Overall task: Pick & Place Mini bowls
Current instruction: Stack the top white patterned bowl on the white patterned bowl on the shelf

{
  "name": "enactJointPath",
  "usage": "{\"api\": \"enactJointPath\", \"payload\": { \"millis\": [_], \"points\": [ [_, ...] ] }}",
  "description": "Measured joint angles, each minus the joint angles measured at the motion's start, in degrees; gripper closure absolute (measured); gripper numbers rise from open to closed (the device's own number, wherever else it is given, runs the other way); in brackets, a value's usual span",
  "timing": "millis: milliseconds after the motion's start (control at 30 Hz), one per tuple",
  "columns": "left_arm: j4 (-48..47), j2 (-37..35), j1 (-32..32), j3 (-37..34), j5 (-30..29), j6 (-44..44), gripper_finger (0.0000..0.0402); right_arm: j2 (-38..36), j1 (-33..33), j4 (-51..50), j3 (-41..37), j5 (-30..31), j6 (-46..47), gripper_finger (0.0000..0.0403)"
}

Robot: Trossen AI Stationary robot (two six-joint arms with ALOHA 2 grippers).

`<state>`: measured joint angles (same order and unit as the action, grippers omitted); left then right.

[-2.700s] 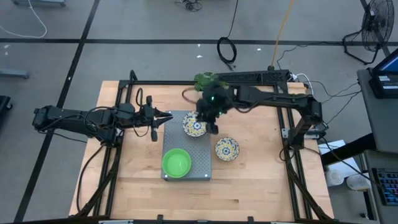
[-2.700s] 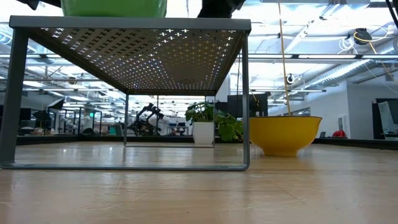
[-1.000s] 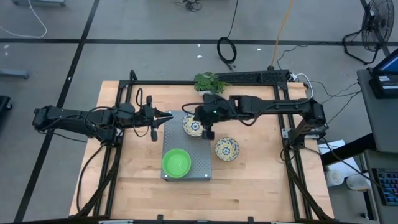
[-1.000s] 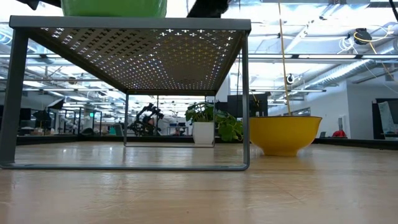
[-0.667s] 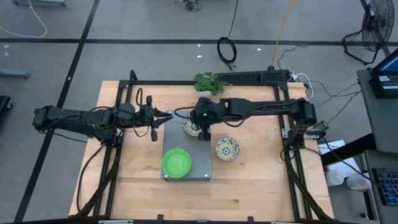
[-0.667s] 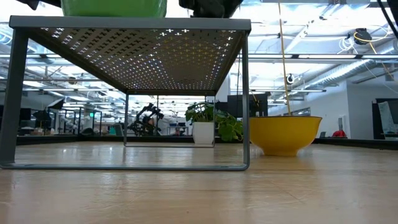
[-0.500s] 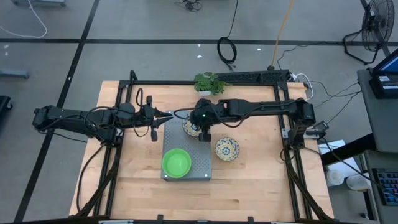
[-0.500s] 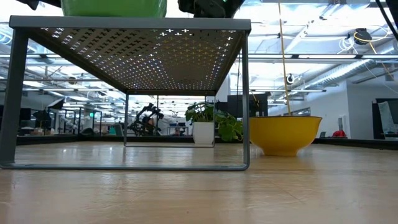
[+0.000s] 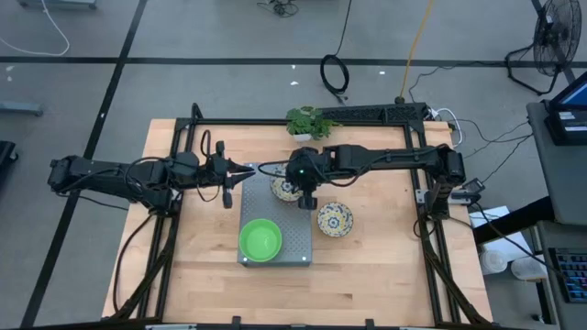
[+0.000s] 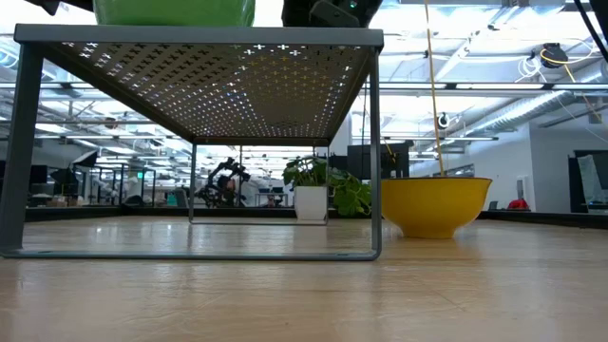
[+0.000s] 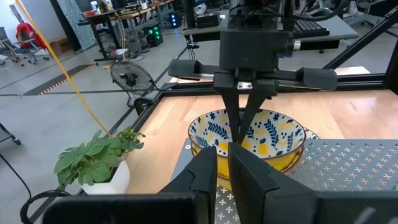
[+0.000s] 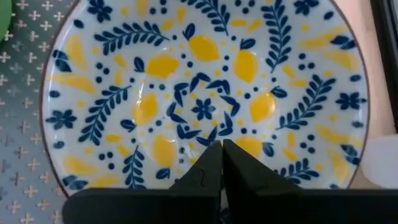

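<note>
— What is the table (image 9: 367,266) made of?
— Pale wood, matt, with visible grain. The tray (image 9: 295,240) is grey perforated metal, dull.
— And the bowls?
— The patterned bowl (image 12: 205,93) looks glazed and glossy, smooth inside. The green bowl (image 9: 260,240) looks like plain plastic with a soft sheen.

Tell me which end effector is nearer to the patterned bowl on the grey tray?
The right. The right end effector hangs directly over the patterned bowl, shut, fingers pointing into it. The left end effector waits beside the grey tray, off the bowl's left.
</note>
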<state>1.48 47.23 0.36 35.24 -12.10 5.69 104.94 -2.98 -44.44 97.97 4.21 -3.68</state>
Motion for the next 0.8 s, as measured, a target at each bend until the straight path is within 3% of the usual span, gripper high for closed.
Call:
{"api": "enactJointPath", "payload": {
  "millis": [267,433,800],
  "points": [
    [0.02,0.01,0.00,0.00,0.00,0.00,0.0355,-0.50,0.21,7.46,0.00,-0.30,-0.31,0.0403],
    [0.07,0.01,-0.01,0.00,0.00,0.00,0.0355,0.02,0.52,13.22,0.05,-7.99,-0.04,0.0403],
    [0.00,0.01,-0.01,0.00,-0.01,0.00,0.0355,3.01,0.32,11.01,0.02,-8.53,0.00,0.0403]
  ]
}}
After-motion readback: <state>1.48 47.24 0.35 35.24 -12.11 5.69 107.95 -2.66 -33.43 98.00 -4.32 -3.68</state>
